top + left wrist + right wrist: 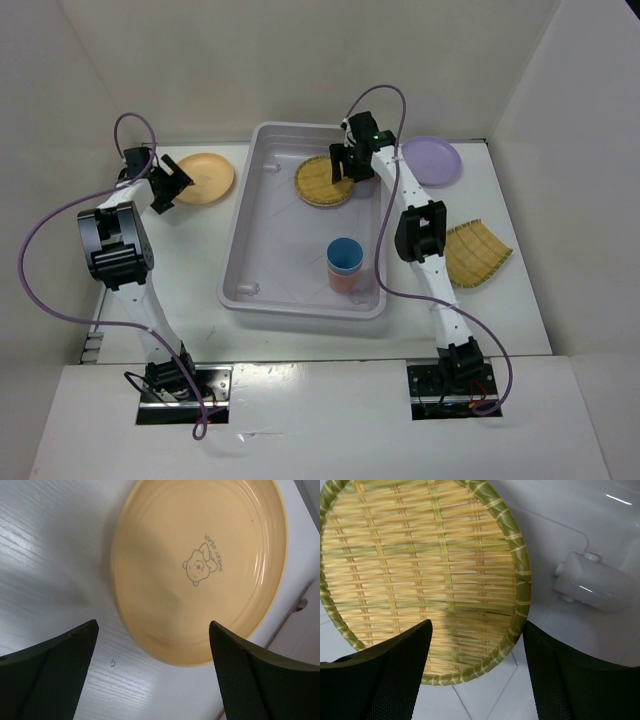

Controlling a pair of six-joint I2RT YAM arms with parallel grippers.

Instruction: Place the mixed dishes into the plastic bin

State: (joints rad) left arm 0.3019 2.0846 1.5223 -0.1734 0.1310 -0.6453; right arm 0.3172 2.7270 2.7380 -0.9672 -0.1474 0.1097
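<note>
Nearest me, the stacked cups point(343, 262), blue over salmon-pink, are sitting in the near end of the plastic bin point(285, 250). A rectangular woven plate point(476, 252) is lying just right of the bin. Further back, left of the bin, the left gripper point(167, 190) is hovering, jaws spread wide and empty. The orange-tan plate point(205, 178) is lying flat just ahead of it, between gripper and bin wall. It is round, so no axis matters, and this arm looks the nearer one. In the bin's far end the right gripper point(343, 166) is standing open over the round woven plate point(322, 183), not gripping it. Beyond the bin's far right corner the lavender plate point(432, 160) is lying.
</note>
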